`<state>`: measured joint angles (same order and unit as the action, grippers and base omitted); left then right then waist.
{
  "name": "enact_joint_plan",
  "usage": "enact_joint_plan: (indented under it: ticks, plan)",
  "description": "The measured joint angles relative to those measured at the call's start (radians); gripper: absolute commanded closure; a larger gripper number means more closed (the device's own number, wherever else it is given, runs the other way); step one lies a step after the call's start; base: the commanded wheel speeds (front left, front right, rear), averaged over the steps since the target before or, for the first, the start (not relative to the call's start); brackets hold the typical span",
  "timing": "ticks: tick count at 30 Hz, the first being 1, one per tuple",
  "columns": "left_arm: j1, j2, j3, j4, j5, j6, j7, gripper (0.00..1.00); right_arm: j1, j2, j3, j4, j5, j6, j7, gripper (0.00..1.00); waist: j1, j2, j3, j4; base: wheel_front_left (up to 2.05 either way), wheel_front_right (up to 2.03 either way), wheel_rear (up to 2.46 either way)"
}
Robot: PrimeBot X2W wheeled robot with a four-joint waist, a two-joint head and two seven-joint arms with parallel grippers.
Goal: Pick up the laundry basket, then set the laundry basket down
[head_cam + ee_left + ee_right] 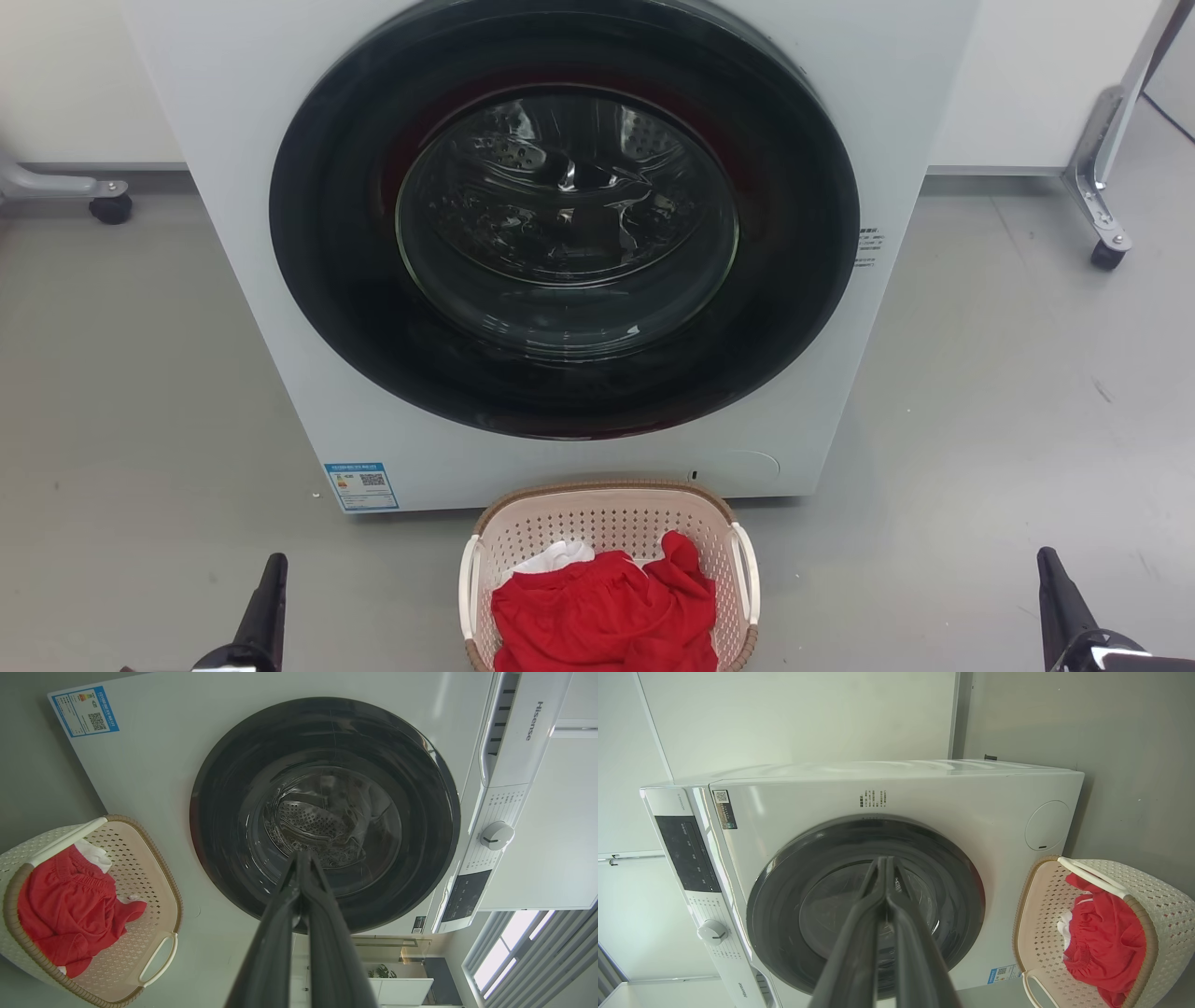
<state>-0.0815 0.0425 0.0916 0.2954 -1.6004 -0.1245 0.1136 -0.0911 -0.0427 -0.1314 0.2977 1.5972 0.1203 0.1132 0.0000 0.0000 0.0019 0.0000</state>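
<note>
The laundry basket [607, 523], cream-pink with a brown woven rim and white loop handles, stands on the grey floor just in front of the washer. It holds a red garment [607, 616] over something white. The basket also shows at the left of the left wrist view [135, 858] and at the right of the right wrist view [1157, 891]. My left gripper [271, 579] is low at the left, well clear of the basket, fingers pressed together [302, 858]. My right gripper [1050, 574] is low at the right, farther off, also shut [882, 863]. Neither holds anything.
A white front-loading washer [280, 308] with a dark round door [565, 224], shut, rises directly behind the basket. Wheeled metal frame legs stand at far left [110, 201] and far right [1106, 243]. Grey floor lies open on both sides of the basket.
</note>
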Motion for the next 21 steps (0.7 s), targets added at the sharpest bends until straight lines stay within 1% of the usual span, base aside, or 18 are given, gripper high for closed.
enact_joint_plan:
  ticks: [21]
  plan:
    - [0.000,0.000,0.000,0.000,0.000,0.000,0.000,1.00,0.000,0.000,0.000,0.000,0.000,0.000,0.000,1.00,0.0000,0.0000,0.000,0.000,0.00,0.00,0.00]
